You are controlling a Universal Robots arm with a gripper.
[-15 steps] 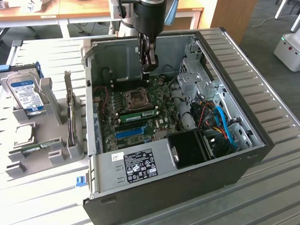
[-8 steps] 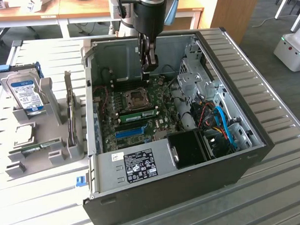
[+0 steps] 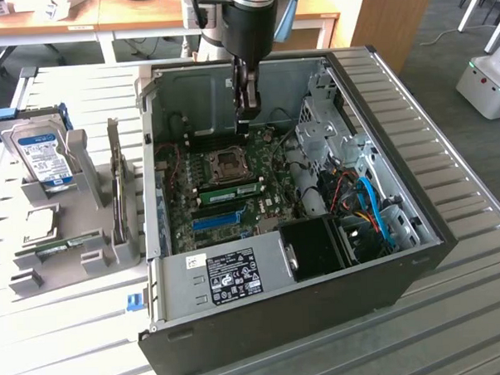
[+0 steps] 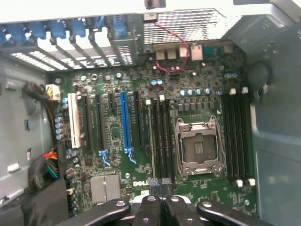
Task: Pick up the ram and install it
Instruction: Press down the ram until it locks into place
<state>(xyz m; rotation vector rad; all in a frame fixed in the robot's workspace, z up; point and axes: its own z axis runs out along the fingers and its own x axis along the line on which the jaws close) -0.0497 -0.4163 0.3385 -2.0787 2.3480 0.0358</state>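
Green ram (image 3: 233, 191) stands on edge in a mobo slot just beside the CPU socket (image 3: 229, 162), between it and the blue slot (image 3: 216, 220). Its long axis runs roughly along the exterior view's left-right, and its lower edge is hidden in the slot. In the wrist view, the ram is hard to make out among the dark slots next to the socket (image 4: 197, 148).

The pincer (image 3: 245, 113) hangs inside the open PC case (image 3: 281, 319), above the board's far side and apart from the ram, with fingers together (image 4: 162, 200) and nothing clearly held. There's open room above the board, w/ case walls all round.

A similar green stick (image 3: 63, 245) lies in a grey holder (image 3: 96, 262) on the tabletop (image 3: 58, 345).
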